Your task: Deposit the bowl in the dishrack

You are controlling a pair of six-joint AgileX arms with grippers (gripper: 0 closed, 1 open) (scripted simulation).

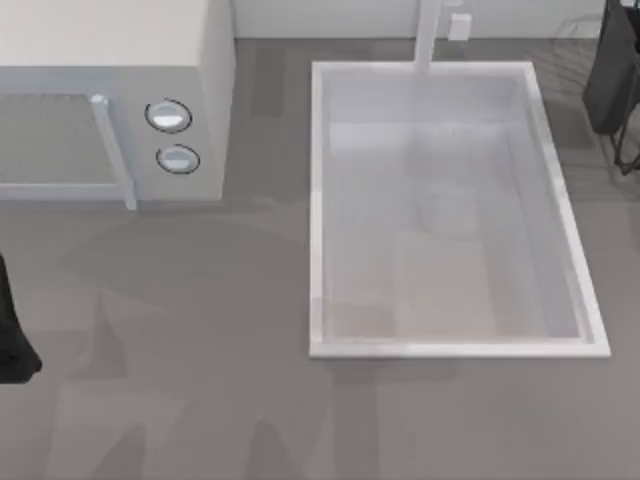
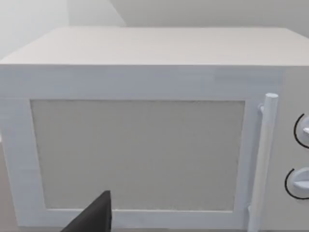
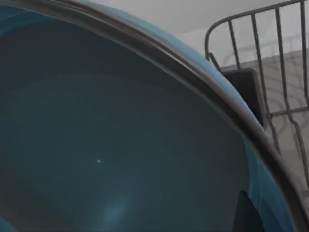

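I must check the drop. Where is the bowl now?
In the right wrist view the bowl sits close to the camera, with the dishrack's wire bars just behind its rim.

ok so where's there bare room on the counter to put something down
Bare counter runs along the whole near edge, below the microwave and the sink, plus a strip between the two. The sink's floor is bare too. It is crowded at the far right corner, where the right arm holds the bowl by the wire rack.

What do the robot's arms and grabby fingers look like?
Both arms are plain black with no markings or cables I can make out. The left arm is a dark blocky shape at the table's left edge; the right arm is out of sight in the top view.
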